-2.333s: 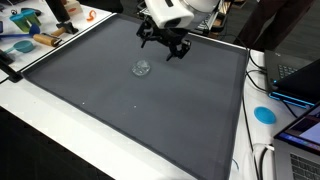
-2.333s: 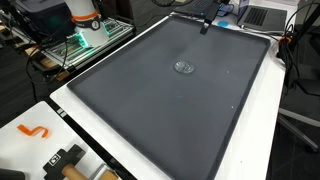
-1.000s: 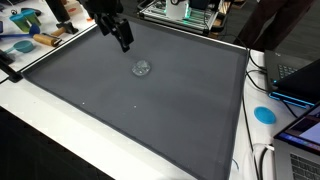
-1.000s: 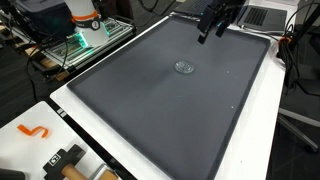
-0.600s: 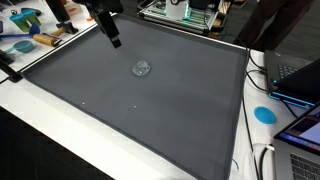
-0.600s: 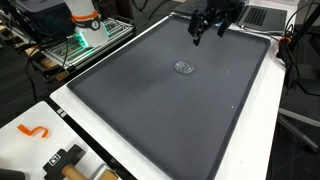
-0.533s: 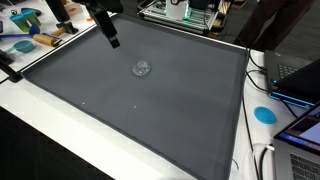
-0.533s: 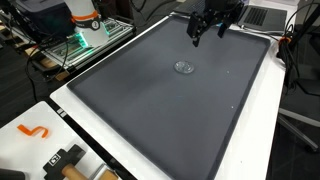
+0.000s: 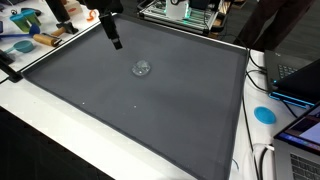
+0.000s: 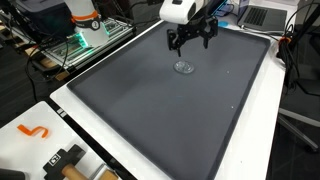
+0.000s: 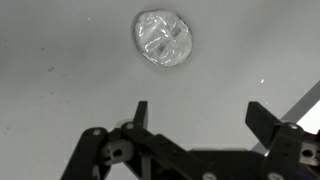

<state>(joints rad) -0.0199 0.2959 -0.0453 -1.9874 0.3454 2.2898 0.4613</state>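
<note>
A small clear crumpled plastic-like object (image 9: pixel 142 68) (image 10: pixel 184 67) lies on the dark grey mat (image 9: pixel 150 120) (image 10: pixel 160 115), toward its far side. In the wrist view the clear object (image 11: pixel 163 40) sits just ahead of my gripper (image 11: pixel 200 115), whose two black fingers stand wide apart with only mat between them. My gripper (image 10: pixel 190 44) hovers above the mat, just beyond the object, under a white wrist. In an exterior view the gripper (image 9: pixel 115 40) hangs beside the object, near the mat's far corner. It is open and touches nothing.
The mat lies on a white table. Tools and coloured items (image 9: pixel 30 40) crowd one corner. A blue disc (image 9: pixel 264 114) and laptops (image 9: pixel 298 80) sit along one side. An orange hook (image 10: pixel 33 131) and a black tool (image 10: pixel 65 158) lie at the near corner.
The gripper has swung along the mat's far edge and now hovers close to the clear object. Its jaws have stayed open. The object has not moved.
</note>
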